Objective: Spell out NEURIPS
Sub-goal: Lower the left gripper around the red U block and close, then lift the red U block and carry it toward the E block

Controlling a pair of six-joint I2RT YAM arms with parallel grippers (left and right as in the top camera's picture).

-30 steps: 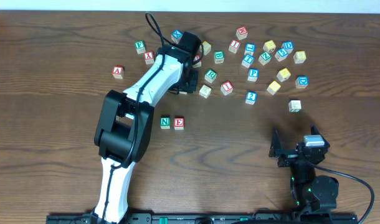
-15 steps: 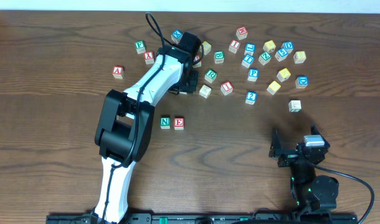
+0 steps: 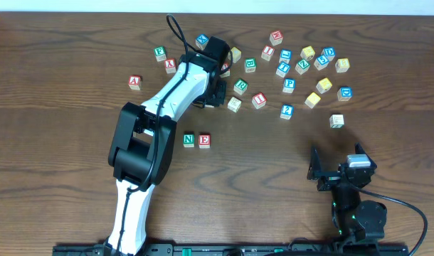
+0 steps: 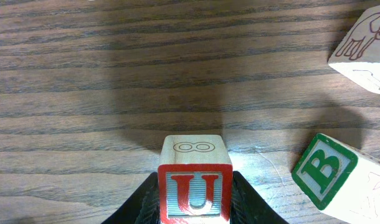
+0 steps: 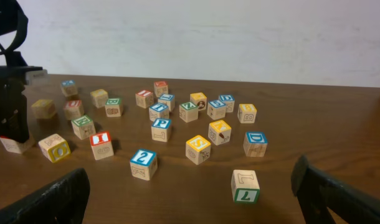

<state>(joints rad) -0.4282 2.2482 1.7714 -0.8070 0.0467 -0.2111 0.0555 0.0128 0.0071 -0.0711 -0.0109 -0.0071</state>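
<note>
My left gripper (image 3: 223, 71) is shut on the red U cube (image 4: 195, 193), its fingers (image 4: 146, 199) pressed on both sides; the cube rests on the table among the scattered cubes. The green N (image 3: 188, 140) and red E (image 3: 204, 140) stand side by side in front of the left arm. The green R (image 3: 240, 86), red I (image 3: 259, 99), blue P (image 3: 289, 84) and a yellow-faced S cube (image 5: 198, 148) lie loose in the scatter. My right gripper (image 3: 338, 169) is open and empty near the front right, its fingers (image 5: 53, 199) wide apart.
Several other letter cubes lie across the back of the table. A green B cube (image 4: 327, 171) sits close to the right of the U, and a cream cube with an elephant (image 4: 364, 46) lies beyond it. A green 7 cube (image 5: 246, 186) sits just ahead of my right gripper.
</note>
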